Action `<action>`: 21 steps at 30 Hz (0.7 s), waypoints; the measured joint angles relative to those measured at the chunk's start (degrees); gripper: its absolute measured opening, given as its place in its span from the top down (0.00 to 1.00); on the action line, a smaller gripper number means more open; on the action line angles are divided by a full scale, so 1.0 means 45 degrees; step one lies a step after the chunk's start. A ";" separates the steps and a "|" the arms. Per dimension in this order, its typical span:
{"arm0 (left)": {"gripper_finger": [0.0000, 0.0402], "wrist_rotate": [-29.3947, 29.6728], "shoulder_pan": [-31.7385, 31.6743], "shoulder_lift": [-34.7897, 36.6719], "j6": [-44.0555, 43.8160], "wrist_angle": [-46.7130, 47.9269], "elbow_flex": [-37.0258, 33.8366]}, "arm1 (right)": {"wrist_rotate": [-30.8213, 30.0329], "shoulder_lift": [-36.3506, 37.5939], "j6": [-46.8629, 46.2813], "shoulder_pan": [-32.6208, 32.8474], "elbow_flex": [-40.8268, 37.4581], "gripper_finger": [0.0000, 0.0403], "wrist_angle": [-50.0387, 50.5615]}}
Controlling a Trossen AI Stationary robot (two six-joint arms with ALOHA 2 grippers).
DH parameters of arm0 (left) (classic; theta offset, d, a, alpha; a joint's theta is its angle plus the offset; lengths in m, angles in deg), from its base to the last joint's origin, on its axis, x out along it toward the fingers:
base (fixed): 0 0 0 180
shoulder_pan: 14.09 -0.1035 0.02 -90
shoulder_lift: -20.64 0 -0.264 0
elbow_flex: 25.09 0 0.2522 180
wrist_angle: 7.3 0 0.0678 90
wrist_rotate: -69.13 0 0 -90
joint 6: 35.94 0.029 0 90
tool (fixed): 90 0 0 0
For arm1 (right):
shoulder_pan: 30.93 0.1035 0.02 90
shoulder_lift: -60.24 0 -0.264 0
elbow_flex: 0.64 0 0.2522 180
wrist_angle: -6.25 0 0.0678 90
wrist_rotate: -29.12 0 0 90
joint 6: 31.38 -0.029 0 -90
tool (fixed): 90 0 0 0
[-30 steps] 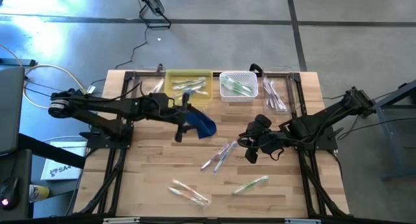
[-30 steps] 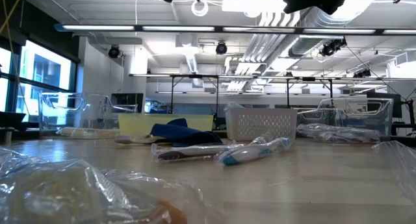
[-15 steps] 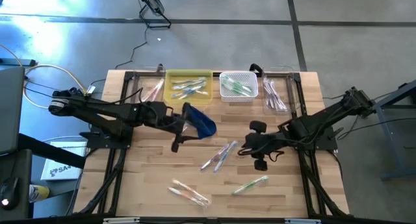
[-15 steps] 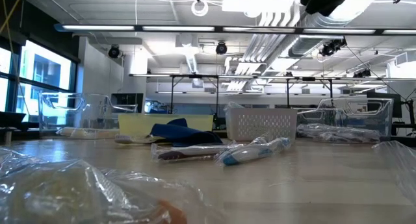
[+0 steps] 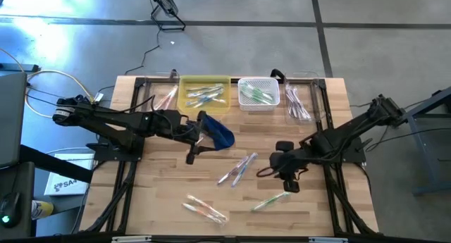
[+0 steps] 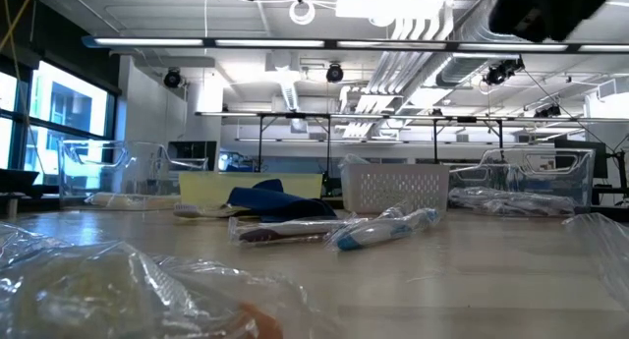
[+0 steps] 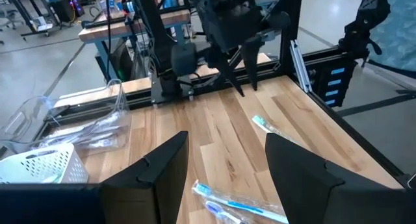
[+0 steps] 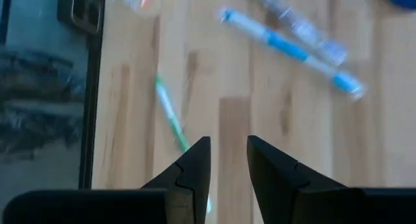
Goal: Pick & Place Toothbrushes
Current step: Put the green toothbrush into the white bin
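Your left gripper [image 5: 199,139] hangs over the left half of the table [image 5: 162,194], just beside the blue pouch [image 5: 220,133], with its fingers [image 7: 162,169] half open and nothing between them. Along the far edge, from left, you have a clear bin [image 5: 163,96] with a few toothbrushes, a yellow tray [image 5: 205,94] holding blue and green ones, a white basket [image 5: 258,93] with green ones, and another clear bin [image 5: 299,102] with dark-toned ones. Near the front left of the table lies an orange-accented wrapped pair [image 5: 205,208]. In the middle, right of the pouch, a blue-and-pink bunch [image 5: 238,168] lies loose on the wood. To its right and nearer the front edge is a single green toothbrush [image 5: 272,200]. Your right gripper [image 5: 287,174] hovers well above that green brush, fingers [image 8: 192,169] parted by a narrow gap and holding nothing; the brush's green handle shows on the wood just ahead of the fingertips.
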 joint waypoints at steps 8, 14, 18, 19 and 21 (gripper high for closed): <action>0.51 0.0005 0.0000 0.0000 -0.0001 -0.0009 0.0000 | 0.0886 -0.1360 0.0081 0.1094 0.0005 0.77 0.0681; 0.51 0.0005 0.0000 0.0000 0.0053 0.0024 0.0000 | 0.0766 -0.2459 0.0101 0.1970 0.0005 0.77 0.0700; 0.51 0.0005 0.0000 0.0000 0.0078 -0.0001 0.0000 | 0.0372 -0.3071 -0.0196 0.2418 0.0005 0.77 0.0600; 0.51 0.0010 0.0000 0.0000 0.0078 -0.0005 0.0000 | 0.0282 -0.3241 -0.0261 0.2531 0.0005 0.77 0.0540; 0.51 0.0010 0.0000 0.0000 0.0011 0.0000 0.0000 | 0.0080 -0.3583 -0.0311 0.2765 0.0005 0.77 0.0418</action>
